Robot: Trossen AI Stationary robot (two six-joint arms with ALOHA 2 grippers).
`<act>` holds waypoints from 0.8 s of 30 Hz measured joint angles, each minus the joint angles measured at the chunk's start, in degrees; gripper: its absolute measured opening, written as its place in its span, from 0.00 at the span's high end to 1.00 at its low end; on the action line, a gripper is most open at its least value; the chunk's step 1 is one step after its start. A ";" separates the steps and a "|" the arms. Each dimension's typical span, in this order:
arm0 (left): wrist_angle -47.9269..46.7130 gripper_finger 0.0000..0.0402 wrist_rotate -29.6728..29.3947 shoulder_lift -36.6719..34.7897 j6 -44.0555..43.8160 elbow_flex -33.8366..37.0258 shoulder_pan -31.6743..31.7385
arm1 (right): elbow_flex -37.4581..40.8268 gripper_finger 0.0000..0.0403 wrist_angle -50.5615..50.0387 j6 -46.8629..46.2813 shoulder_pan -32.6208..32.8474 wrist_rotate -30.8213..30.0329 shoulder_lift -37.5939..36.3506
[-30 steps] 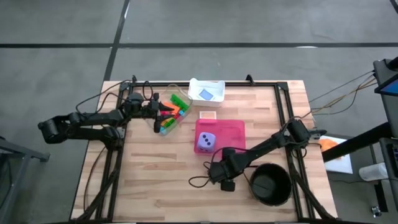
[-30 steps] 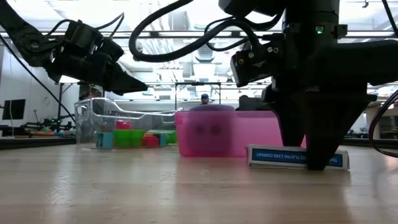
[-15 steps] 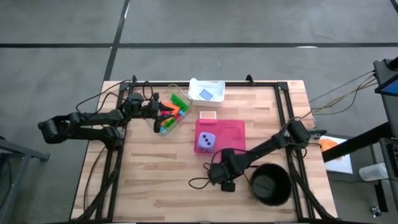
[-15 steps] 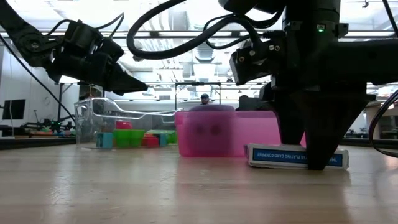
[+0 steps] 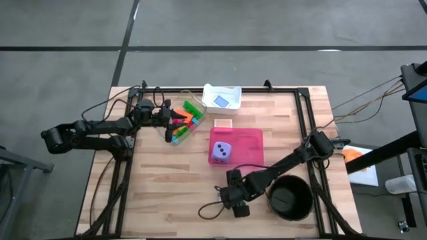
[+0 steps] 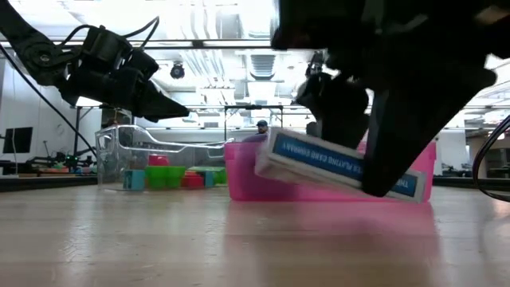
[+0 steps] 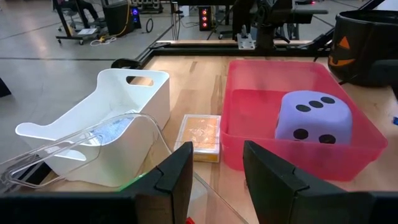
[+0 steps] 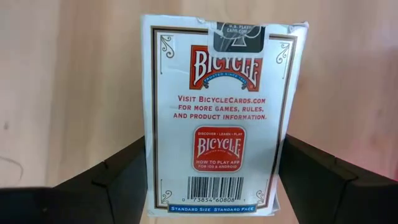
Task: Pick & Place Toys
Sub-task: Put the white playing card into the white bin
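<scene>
While the right arm works low centre of the high view, the left arm waits at upper left.
right claw (image 8: 214,180): clamped on a white playing-card box with red Bicycle print (image 8: 219,112), a dark finger on each long side; in the high view the claw (image 5: 235,195) sits lower centre, just left of the black round bowl (image 5: 289,198).
card box: lifted off the wooden slatted surface (image 5: 167,180) and tilted in the low view (image 6: 339,163), one end higher, in front of the pink tray.
left claw (image 7: 217,165): fingers parted by a narrow gap, nothing between them; in the high view it (image 5: 175,120) hangs over the clear plastic bin (image 5: 181,122) at upper centre-left.
toys, bricks: small plastic building bricks, green, orange, red, pink, blue (image 5: 185,123), piled inside the clear bin; also seen through its wall at left of the low view (image 6: 163,176).
toys, die: large lilac die with dark dots (image 5: 221,153) lying in the pink rectangular plastic tray (image 5: 248,141), centre of the high view; three dots up in the left wrist view (image 7: 314,115).
other: white plastic handled caddy (image 5: 221,98) at top centre of the surface, something blue inside; small orange flat packet (image 5: 223,123) between caddy and tray, touching neither that I can tell.
</scene>
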State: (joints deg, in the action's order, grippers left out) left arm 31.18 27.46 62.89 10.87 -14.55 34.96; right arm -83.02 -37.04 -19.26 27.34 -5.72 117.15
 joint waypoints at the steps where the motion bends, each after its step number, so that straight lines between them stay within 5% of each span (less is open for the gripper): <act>1: 0.00 0.65 0.00 0.00 0.00 0.00 -0.02 | 0.00 0.27 0.74 0.86 0.10 -0.60 -0.03; 16: 0.90 0.65 0.00 -0.02 0.19 0.00 -0.02 | 0.76 0.27 25.05 21.37 -1.89 -6.45 -0.31; 24: 2.06 0.65 0.02 -0.02 -0.40 0.97 -0.04 | 0.87 0.27 38.89 28.59 -6.46 3.85 -0.31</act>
State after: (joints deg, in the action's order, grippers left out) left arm 33.24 27.48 62.87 10.47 -13.57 34.92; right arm -82.15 1.84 9.33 20.87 -1.88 116.84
